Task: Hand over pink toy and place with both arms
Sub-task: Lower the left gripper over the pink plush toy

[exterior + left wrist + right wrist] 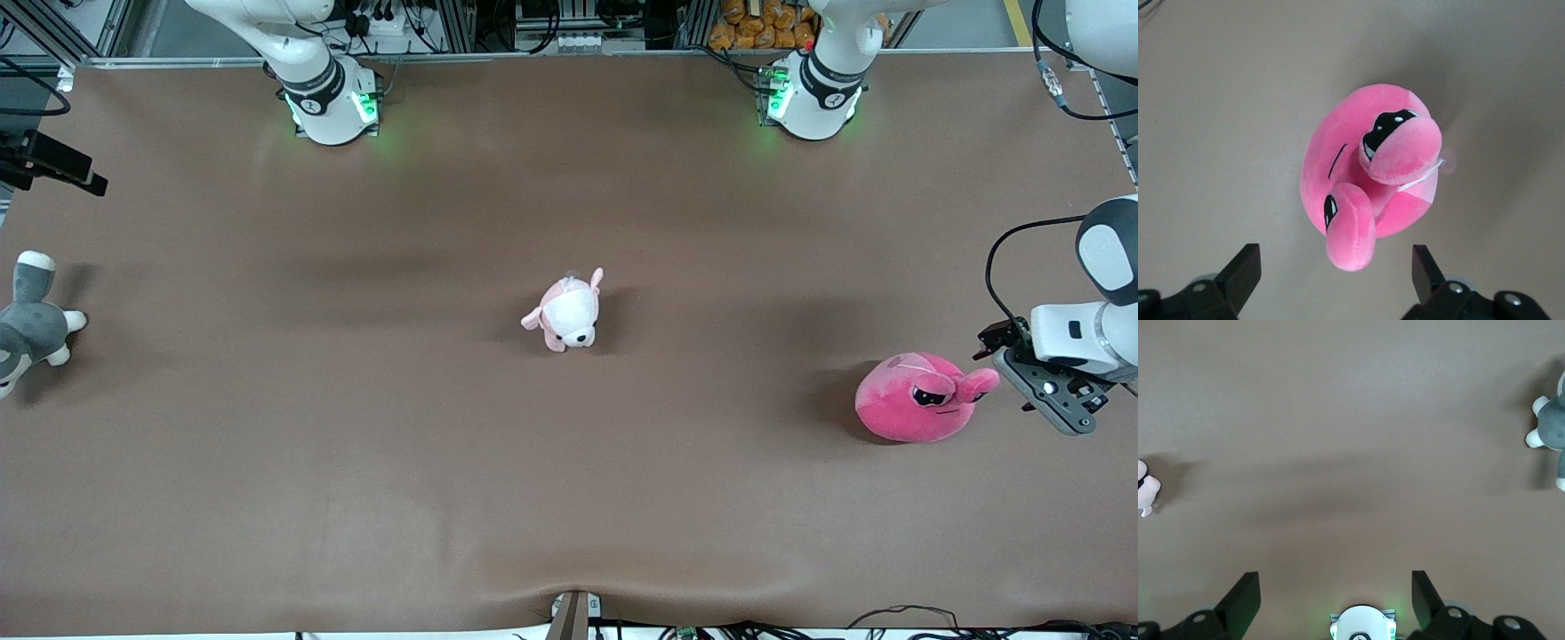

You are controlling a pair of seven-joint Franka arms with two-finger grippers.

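We find the task at its opening stage, with no part of the handover done. The pink toy [920,397] lies on the desk [569,498] toward the left arm's end, resting on the surface with nothing gripping it.

The left gripper [1336,272] hangs just beside the toy at the desk's edge. In the left wrist view its fingers [1245,267] are spread wide with the toy between and ahead of them, not touching it; they are released and hold nothing.

The right gripper [1336,590] can be seen at the left edge of the front view. In its wrist view it hangs high over bare desk near its own base, its fingers [1243,588] likewise spread and empty. We judge that this arm waits.

Two other plush animals lie apart from the work: a pale pink puppy [569,313] at mid-desk and a grey animal [27,324] at the right arm's end.

Outstanding, in our judgement: the grasp, the lift, the transfer to the right gripper, and the placing.
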